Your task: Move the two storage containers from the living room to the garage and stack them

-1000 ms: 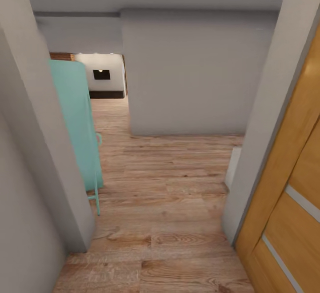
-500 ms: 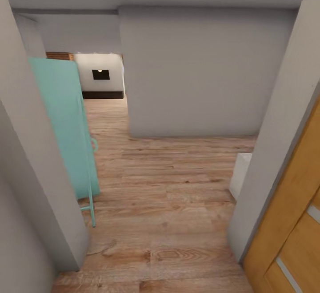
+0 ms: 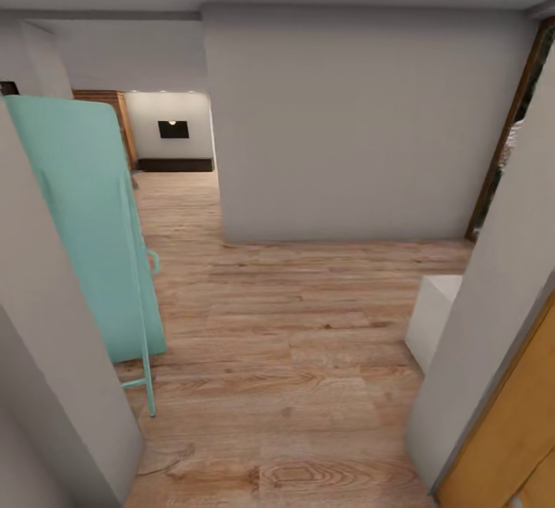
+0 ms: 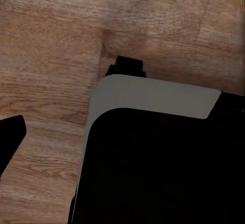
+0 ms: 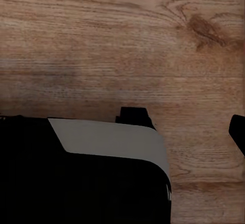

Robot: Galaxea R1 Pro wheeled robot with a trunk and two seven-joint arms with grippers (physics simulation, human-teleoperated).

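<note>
A hallway with a light wood plank floor [image 3: 285, 323] is seen from the head camera. At the near left a grey wall edge [image 3: 54, 354] is cut off by the picture border, and just behind it a tall teal panel [image 3: 85, 223] is leaned, with a thin teal leg [image 3: 145, 369] reaching down to the planks. Straight ahead a broad grey wall block [image 3: 347, 122] is set across the passage. To its left an opening is given onto a farther room, where a white back wall with a small dark rectangle [image 3: 173, 129] and a long dark low cabinet [image 3: 176, 164] are made out; a strip of brown woodwork [image 3: 123, 126] is seen beside the opening. At the near right a grey door jamb [image 3: 493, 338] and an orange-brown wooden door [image 3: 516, 446] are placed, with a low white box [image 3: 432, 319] on the floor just beyond the jamb. At the far right a dark-framed opening [image 3: 505, 146] is partly shown.

The two storage containers are not found in any of these pictures, so their place cannot be told.

In the left wrist view the robot's dark base with a pale grey edge [image 4: 153, 96] is seen over the planks, and a dark tip [image 4: 10, 137] is cut by the border. In the right wrist view the same kind of base edge [image 5: 112, 137] and a dark tip [image 5: 238, 132] are seen. Whether either hand is open or closed cannot be told.
</note>
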